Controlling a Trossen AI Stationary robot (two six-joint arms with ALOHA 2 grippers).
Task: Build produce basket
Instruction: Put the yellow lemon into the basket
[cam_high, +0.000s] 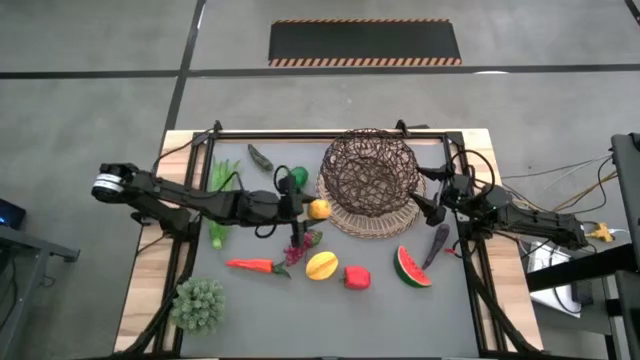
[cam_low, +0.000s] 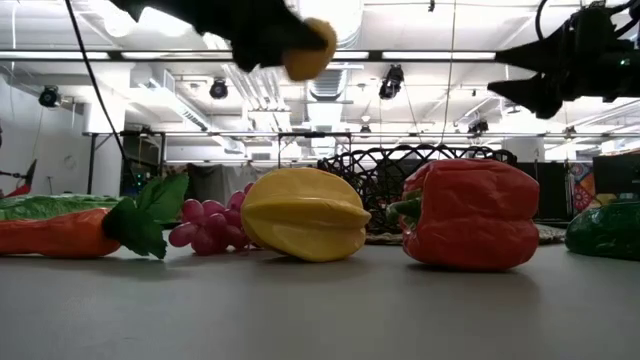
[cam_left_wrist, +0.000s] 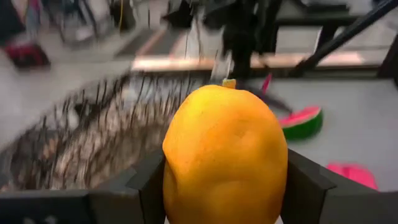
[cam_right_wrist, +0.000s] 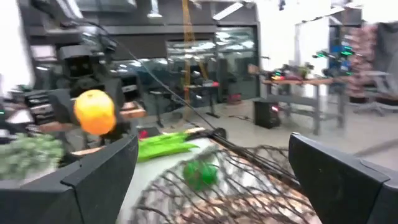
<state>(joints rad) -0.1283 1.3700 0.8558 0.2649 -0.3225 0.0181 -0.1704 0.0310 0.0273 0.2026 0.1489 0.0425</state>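
Observation:
My left gripper (cam_high: 310, 209) is shut on the orange (cam_high: 320, 209), high above the table just left of the basket (cam_high: 370, 180). The basket is a dark open-weave bowl on a tan woven base at the table's far middle. My right gripper (cam_high: 428, 203) hangs open and empty at the basket's right rim; its fingers (cam_right_wrist: 93, 171) stand wide apart over the weave. The lime (cam_high: 297, 178), dark chili (cam_high: 260, 155) and celery lie left of the basket. The grapes (cam_high: 300, 246), carrot (cam_high: 255, 265), yellow star fruit (cam_high: 321, 265), red pepper (cam_high: 356, 277), watermelon slice (cam_high: 412, 268) and eggplant (cam_high: 438, 243) lie nearer. My left gripper pinches the orange by its two opposite sides (cam_left_wrist: 177, 180) between its two fingers (cam_left_wrist: 146, 186). The fingers come about level from the table's left and point toward the basket. The orange is lifted clear of the table (cam_low: 308, 48), its stem nub (cam_left_wrist: 229, 83) up.
A pale green leafy clump (cam_high: 198, 303) stands at the near left corner. Black frame rails (cam_high: 300, 133) run along the table's far, left and right edges. Bare grey table lies along the near edge, in front of the row of produce.

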